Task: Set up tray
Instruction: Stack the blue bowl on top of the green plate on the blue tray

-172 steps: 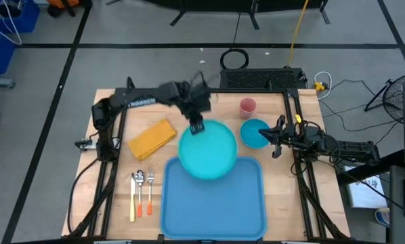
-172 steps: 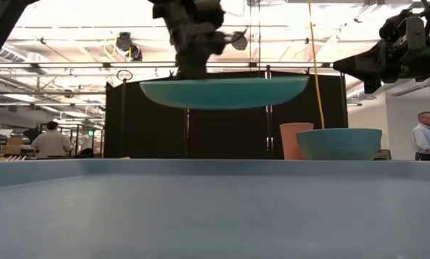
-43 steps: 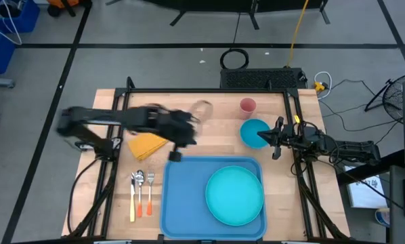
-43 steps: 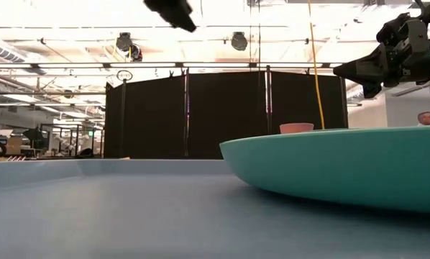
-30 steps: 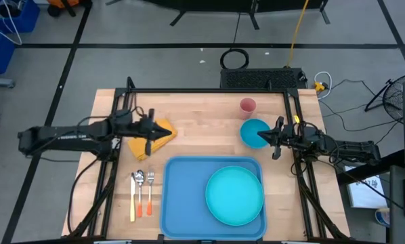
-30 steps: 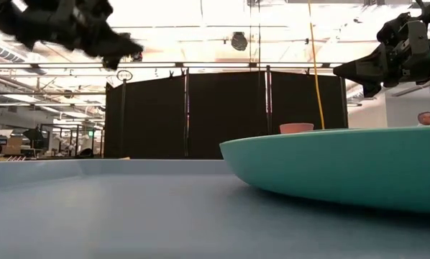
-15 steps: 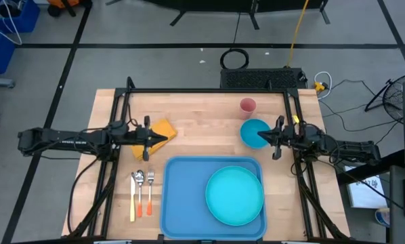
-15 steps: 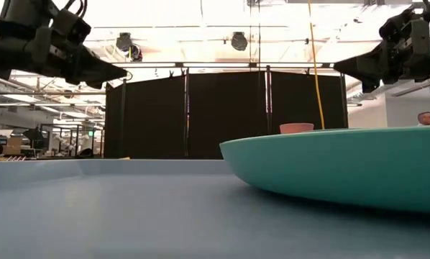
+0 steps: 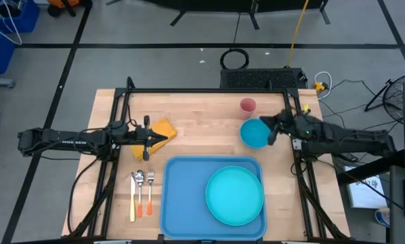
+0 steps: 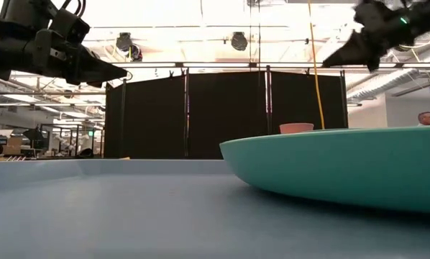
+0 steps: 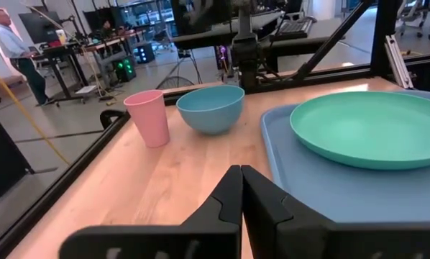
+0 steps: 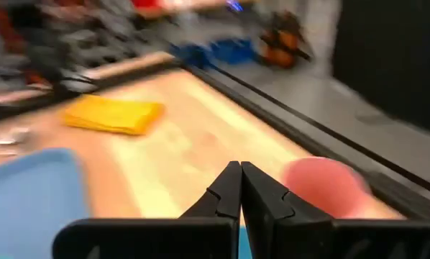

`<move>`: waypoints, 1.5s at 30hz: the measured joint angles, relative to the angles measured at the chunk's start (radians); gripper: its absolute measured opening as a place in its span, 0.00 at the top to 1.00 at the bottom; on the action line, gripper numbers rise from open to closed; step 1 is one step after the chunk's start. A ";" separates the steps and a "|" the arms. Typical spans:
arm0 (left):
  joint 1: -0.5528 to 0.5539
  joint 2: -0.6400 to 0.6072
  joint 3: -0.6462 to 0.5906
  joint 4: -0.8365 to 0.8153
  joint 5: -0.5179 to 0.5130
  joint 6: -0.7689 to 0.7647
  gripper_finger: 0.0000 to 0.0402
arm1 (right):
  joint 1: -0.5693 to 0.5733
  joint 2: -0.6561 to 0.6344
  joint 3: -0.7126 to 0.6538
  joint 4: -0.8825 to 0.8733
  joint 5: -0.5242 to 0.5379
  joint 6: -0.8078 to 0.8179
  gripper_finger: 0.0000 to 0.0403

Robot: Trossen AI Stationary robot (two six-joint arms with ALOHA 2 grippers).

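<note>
- On the worktop, at its near edge, the tray lies flat and square to the frame.
- Turquoise plate rests inside the tray, toward its right half; this item appears placed.
- Blue bowl and pink cup stand on bare wood beyond the tray's right far corner, close together, neither on the tray.
- Yellow napkin lies on the wood off the tray's left far corner.
- Cutlery lies in a row just left of the tray, outside its rim.
- Left hand is clenched and empty, held above the napkin's near edge; the arm reaches in from the left side.
- Right hand is clenched and empty, high above the bowl's right rim, not touching it.
- Assessment: one item of five is loaded. Bowl, cup, napkin and cutlery remain outside, so the task looks early to midway.
- Judgement: the right hand seems positioned for the bowl or cup; it would need to open first.
</note>
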 joint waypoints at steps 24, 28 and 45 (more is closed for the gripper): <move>0.000 0.000 0.000 -0.006 0.000 -0.053 0.95 | -0.420 0.687 0.514 -0.785 -0.288 -0.021 0.45; 0.000 0.000 0.000 -0.009 0.000 -0.053 0.94 | -0.489 0.705 0.493 -0.770 -0.356 -0.047 0.36; -0.001 0.000 0.000 -0.010 0.009 -0.049 0.94 | -0.575 0.923 0.367 -0.644 -0.454 -0.148 0.32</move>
